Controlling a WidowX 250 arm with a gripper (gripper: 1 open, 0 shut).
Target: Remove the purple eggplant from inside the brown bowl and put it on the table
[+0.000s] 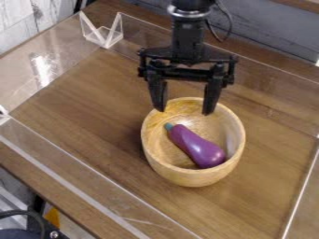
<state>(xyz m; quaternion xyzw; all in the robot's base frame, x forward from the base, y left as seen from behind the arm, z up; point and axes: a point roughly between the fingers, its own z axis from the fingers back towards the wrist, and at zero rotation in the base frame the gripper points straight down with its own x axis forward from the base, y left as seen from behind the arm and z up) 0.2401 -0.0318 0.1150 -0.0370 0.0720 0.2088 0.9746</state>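
Note:
The purple eggplant (pixel 197 145) lies inside the brown bowl (pixel 163 159), slanting from upper left to lower right, its bulbous end toward the right. The bowl rests on the table (pixel 88 103), right of centre. My gripper (pixel 185 96) hangs straight down over the bowl's far rim, just above the eggplant. Its two black fingers (pixel 159 93) stand wide apart with nothing between them, so it is open.
Clear plastic walls (pixel 75 191) run around the table's edges. A small clear plastic stand (pixel 103 30) sits at the back left corner. Bare tabletop stretches left of and in front of the bowl.

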